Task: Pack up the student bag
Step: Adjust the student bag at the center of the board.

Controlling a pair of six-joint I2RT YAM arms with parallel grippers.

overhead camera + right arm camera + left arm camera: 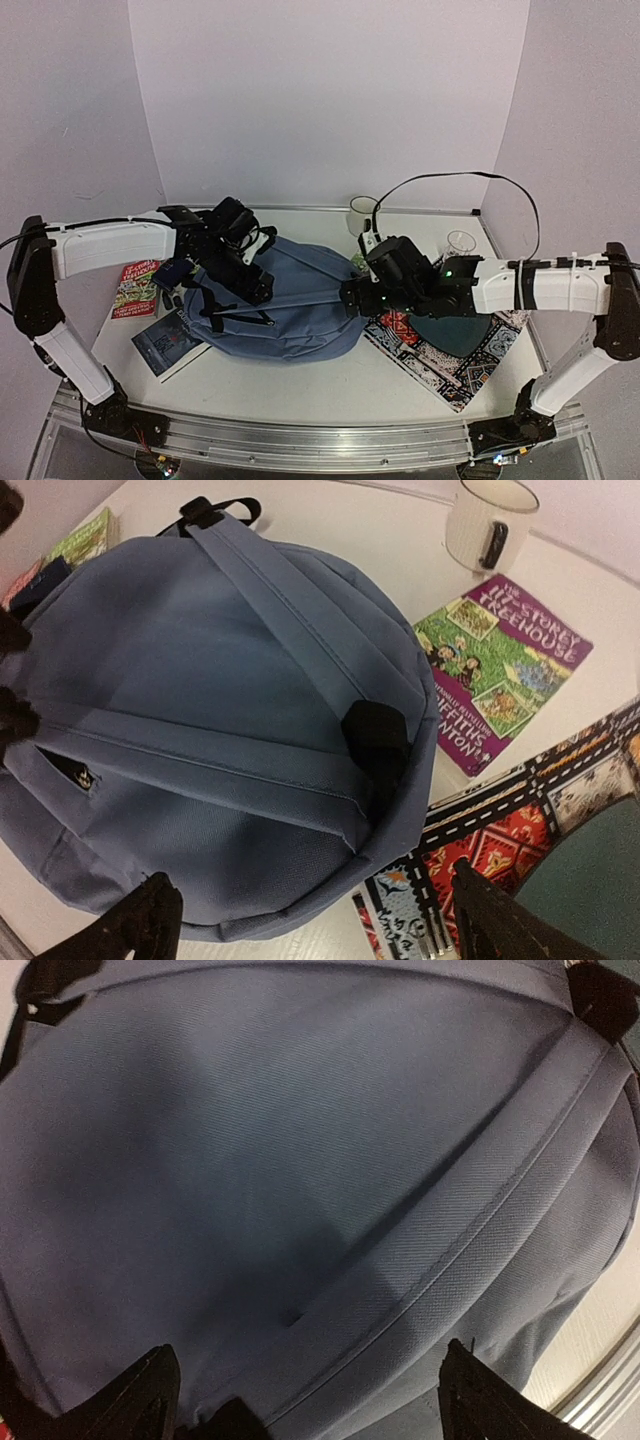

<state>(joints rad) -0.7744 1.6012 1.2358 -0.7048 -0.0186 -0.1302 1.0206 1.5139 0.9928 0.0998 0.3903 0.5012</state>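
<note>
White mug (490,525), purple storybook (500,670), patterned mat (450,370), red-green book (137,288), dark booklet (165,345)

Large slate-blue student bag (290,300), a soft fabric backpack, lies flat on the white bench (330,390), roughly mid-bench, puffed up and rounded. Raised seam bands run across the top face. There is a black strap tab (375,735) at one end and a black webbing loop (215,508) at the other. A small dark slit (72,772) shows along one seam.

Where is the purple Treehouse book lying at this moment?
In the right wrist view the purple Treehouse book lies flat on the table on the picture's right, beside the student bag, between the white mug and the patterned mat.
</note>
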